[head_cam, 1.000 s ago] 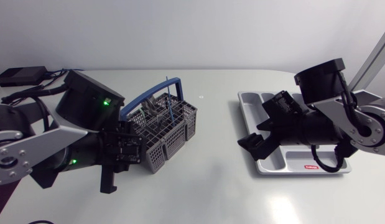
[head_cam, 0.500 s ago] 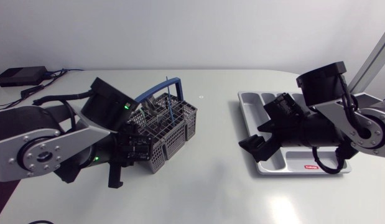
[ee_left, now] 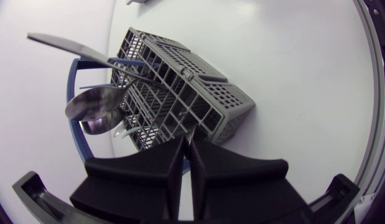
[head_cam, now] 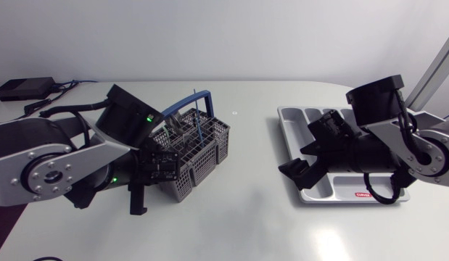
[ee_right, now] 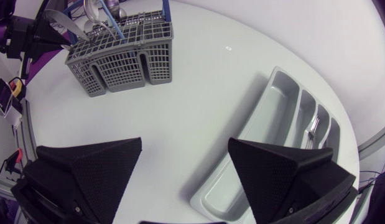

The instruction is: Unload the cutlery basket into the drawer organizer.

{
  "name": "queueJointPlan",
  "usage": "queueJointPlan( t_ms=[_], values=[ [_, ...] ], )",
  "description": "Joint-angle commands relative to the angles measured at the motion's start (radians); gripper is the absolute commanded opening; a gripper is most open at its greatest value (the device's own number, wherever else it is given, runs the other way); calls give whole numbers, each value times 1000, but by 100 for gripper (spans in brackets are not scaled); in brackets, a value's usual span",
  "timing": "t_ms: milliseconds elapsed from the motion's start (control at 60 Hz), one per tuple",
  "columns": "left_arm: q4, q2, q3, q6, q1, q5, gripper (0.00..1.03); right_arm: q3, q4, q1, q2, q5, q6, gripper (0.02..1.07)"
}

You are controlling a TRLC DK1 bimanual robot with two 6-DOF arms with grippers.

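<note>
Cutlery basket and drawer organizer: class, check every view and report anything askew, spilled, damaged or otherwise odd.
Nothing stands out. The cutlery basket stands upright with its cutlery inside. The drawer organizer lies flat, with a utensil in one narrow compartment. No cutlery shows spilled on the table.

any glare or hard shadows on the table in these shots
Head view: no hard shadows, only soft ones under the cutlery basket, along the drawer organizer's left side and on the open table between them, and a faint sheen on the table near its front edge. Left wrist view: the spoon bowl glints. Right wrist view: even light, no glare.
</note>
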Motion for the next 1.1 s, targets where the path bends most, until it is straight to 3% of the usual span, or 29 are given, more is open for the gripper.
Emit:
queueJointPlan(
  t_ms=[0,367,733,900,1083],
  values=[
    [-12,-32,46,-15,7,-3,3,-34,13,-8,-5,-6,-20,102],
    [-113,-155,104,-39,10,30,3,-31,10,-5,-12,-6,-19,102],
    [-235,-279,218,-170,-7,91,3,-51,-8,26,-178,7,-10,102],
    [-282,-273,316,-323,-28,116,4,-77,-7,133,-319,179,-8,102],
    [-307,-157,460,-521,-63,192,4,-90,-25,260,-436,258,-11,102]
  ],
)
